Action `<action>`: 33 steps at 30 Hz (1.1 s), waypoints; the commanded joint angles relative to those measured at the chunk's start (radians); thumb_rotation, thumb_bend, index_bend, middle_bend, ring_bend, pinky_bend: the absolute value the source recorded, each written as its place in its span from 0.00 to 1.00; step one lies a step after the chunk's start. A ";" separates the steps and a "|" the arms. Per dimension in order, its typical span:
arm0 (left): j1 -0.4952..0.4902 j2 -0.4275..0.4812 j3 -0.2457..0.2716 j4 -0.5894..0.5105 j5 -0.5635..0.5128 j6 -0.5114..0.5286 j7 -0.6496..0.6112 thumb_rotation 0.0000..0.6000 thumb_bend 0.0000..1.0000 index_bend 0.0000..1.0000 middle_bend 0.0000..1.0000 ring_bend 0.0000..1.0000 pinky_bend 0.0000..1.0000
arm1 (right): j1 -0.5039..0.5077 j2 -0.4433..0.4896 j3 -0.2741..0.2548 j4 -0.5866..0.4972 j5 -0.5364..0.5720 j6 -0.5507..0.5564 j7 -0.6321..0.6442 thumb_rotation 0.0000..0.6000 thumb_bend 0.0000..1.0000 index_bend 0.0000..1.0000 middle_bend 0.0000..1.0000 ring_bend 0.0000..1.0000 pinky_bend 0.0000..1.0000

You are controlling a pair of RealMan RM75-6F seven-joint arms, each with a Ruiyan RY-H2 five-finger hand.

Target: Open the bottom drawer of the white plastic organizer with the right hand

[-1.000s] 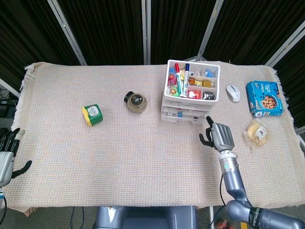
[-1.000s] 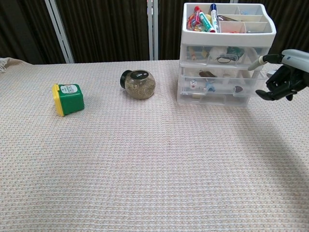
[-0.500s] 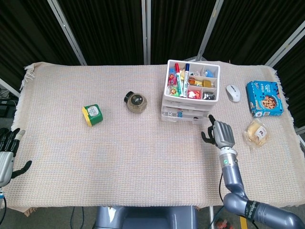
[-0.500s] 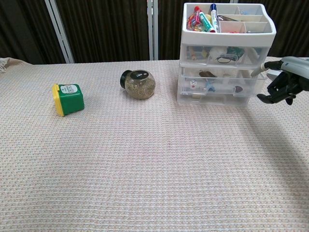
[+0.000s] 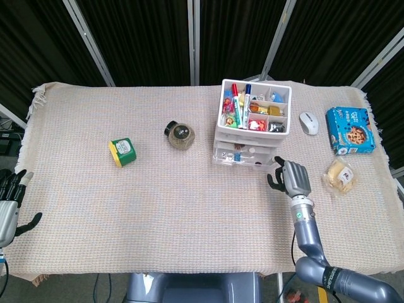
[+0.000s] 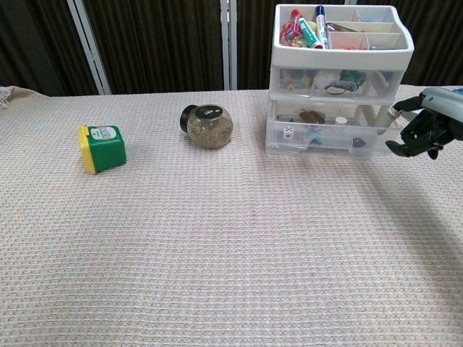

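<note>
A white plastic organizer (image 5: 252, 123) stands near the far edge of the cloth-covered table (image 5: 189, 214), right of centre, markers upright in its top tray. Its bottom drawer (image 6: 327, 137) now juts out toward the front; half a second ago it sat flush. The right hand (image 5: 291, 178), fingers curled, holds nothing and sits at the drawer's right front corner. A glass jar (image 5: 180, 135) and green tub (image 5: 122, 151) lie leftward. A mouse (image 5: 308, 122), blue cookie box (image 5: 350, 130) and wrapped snack (image 5: 341, 175) sit near the right edge; labels unreadable. The left hand (image 5: 9, 205) rests spread off the left front corner.

head: high, looking down | chest: low, forward | shared: organizer (image 5: 253, 123) (image 6: 340, 79)
</note>
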 commanded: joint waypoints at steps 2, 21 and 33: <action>0.000 0.000 0.000 0.000 0.000 0.000 0.001 1.00 0.29 0.00 0.00 0.00 0.00 | -0.011 0.013 -0.018 -0.021 -0.024 0.007 0.004 1.00 0.37 0.46 0.87 0.87 0.68; 0.000 -0.002 -0.001 -0.002 -0.002 0.001 0.010 1.00 0.29 0.00 0.00 0.00 0.00 | -0.080 0.111 -0.104 -0.156 -0.089 -0.005 0.049 1.00 0.37 0.45 0.87 0.87 0.68; 0.000 -0.002 -0.001 -0.003 -0.003 0.001 0.011 1.00 0.29 0.00 0.00 0.00 0.00 | -0.097 0.144 -0.121 -0.224 -0.145 0.002 0.079 1.00 0.33 0.30 0.87 0.87 0.68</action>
